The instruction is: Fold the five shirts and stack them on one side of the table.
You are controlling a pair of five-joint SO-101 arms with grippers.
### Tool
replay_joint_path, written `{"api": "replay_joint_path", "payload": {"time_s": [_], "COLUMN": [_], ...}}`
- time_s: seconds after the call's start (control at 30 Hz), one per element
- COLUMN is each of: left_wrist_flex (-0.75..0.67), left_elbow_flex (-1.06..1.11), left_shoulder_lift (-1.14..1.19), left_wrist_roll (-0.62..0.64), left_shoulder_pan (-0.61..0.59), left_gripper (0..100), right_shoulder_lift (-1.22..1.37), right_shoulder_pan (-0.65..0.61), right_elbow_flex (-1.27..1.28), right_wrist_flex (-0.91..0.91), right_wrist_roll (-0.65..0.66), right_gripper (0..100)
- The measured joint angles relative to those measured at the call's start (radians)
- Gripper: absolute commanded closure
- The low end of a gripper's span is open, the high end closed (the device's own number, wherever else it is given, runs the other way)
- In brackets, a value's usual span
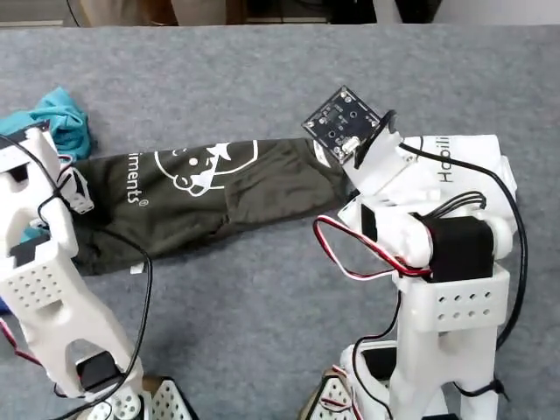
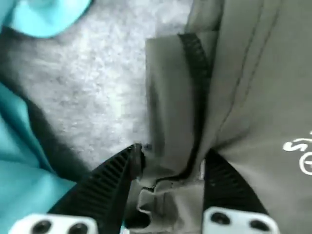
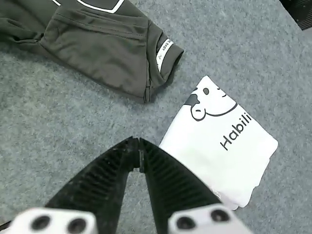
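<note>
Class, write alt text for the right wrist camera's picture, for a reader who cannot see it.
The right arm's black ribbed jaws, shut and empty, sit in the foreground over a grey felt-covered table. Beside them lies a folded white shirt with a black bear drawing, and a dark olive shirt lies farther off.

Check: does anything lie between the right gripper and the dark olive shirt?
Nothing visible does. Only bare grey table covering separates the right gripper from the dark olive shirt; the folded white shirt lies to the side.
</note>
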Motion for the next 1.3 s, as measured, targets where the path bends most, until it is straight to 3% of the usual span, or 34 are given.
{"api": "replay_joint_path", "payload": {"time_s": [0.33, 0.7, 0.93, 1.3], "left_wrist_flex": [0.060, 0.098, 0.141, 0.112], "left_elbow_flex": [-0.101, -0.133, -0.137, -0.258], "left_shoulder_lift": [0.077, 0.023, -0.080, -0.104], "left_wrist_roll": [0.011, 0.014, 0.055, 0.308], "left_shoulder_pan": [0.104, 0.192, 0.376, 0.695], "left_gripper": [98, 98, 98, 98], "right_shoulder_lift": [0.000, 0.000, 0.000, 0.000], "right_shoulder_pan": [0.000, 0.000, 0.000, 0.000], "right_elbow_flex": [0.000, 0.000, 0.000, 0.000], "right_wrist_flex": [0.000, 0.000, 0.000, 0.000], "right_wrist_roll": [0.000, 0.000, 0.000, 0.000], "right_gripper": [99.5, 99.5, 99.5, 99.5]}}
